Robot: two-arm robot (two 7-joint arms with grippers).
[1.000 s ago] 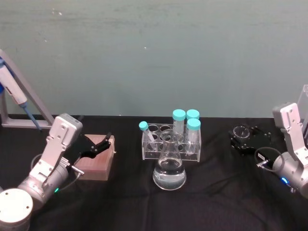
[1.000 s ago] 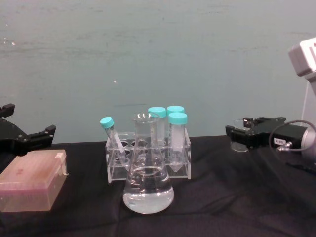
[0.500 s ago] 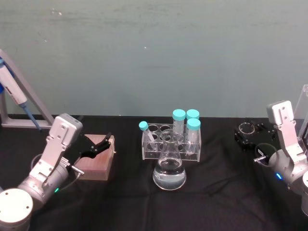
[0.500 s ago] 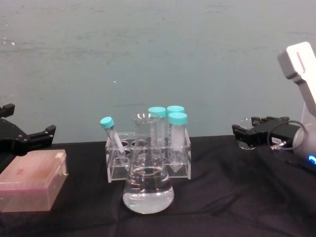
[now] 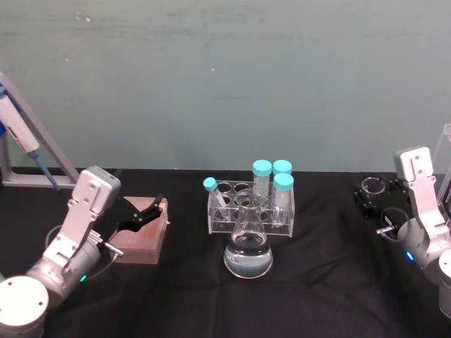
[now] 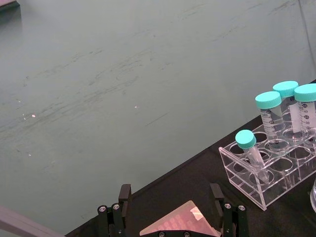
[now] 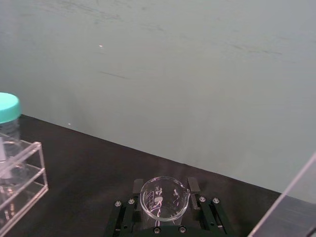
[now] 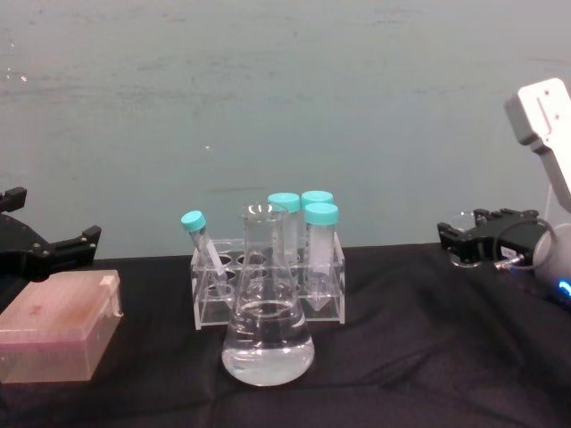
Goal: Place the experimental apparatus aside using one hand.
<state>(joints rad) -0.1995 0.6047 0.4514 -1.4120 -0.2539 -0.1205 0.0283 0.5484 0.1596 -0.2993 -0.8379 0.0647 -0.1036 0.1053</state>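
A small glass beaker [image 5: 372,186] sits between the fingers of my right gripper [image 5: 366,199], at the far right of the black table. In the right wrist view the right gripper [image 7: 165,190] is shut on the beaker [image 7: 164,198], one black finger on each side. In the chest view the gripper [image 8: 468,239] holds it near table height. A conical flask [image 5: 248,245] with clear liquid stands at the centre, in front of a clear tube rack [image 5: 282,215] holding several teal-capped tubes. My left gripper [image 5: 144,211] hangs open over a pink box [image 5: 141,236] at the left.
A pipette on a grey stand [image 5: 21,137] leans at the far left. A clear acrylic panel [image 5: 447,158] stands at the right edge, just past the right arm. Black cloth [image 5: 331,282] lies bare between the flask and the right gripper.
My right gripper has carried the beaker to the right, away from the rack and towards the table's right edge. Left arm, flask and rack are unmoved.
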